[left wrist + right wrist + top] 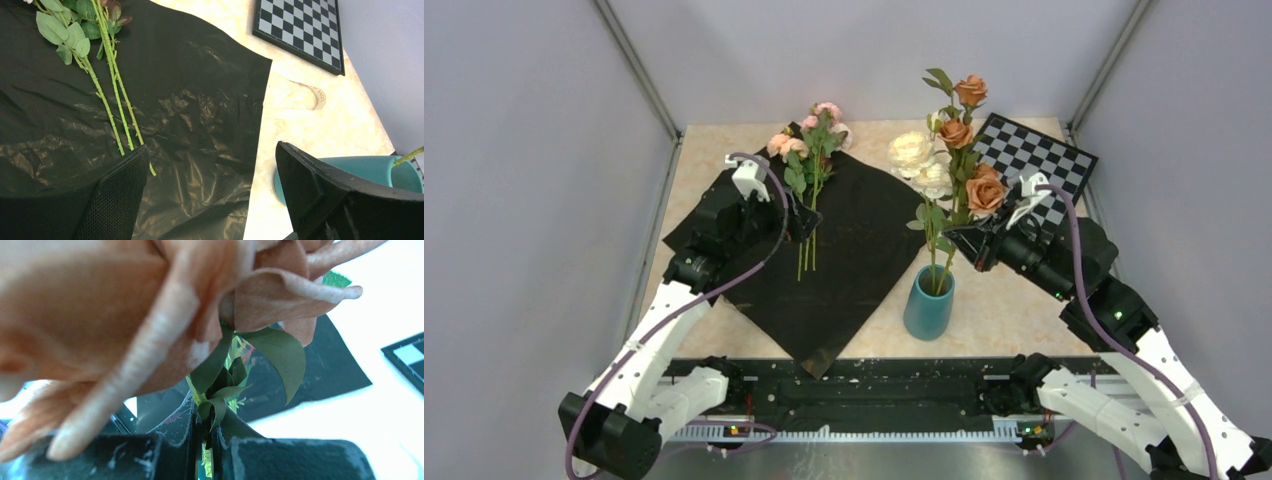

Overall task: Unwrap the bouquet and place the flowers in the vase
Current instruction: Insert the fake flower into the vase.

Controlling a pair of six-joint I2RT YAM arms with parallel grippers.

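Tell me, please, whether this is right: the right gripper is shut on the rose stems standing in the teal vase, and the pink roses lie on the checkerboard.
No. The top view shows the pink roses lying on the black paper, not the checkerboard. The rest holds: the right gripper is shut on the rose stems standing in the teal vase.

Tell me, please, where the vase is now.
In the top view the vase stands right of centre, just beside the black paper, below the right pincer holding flowers.
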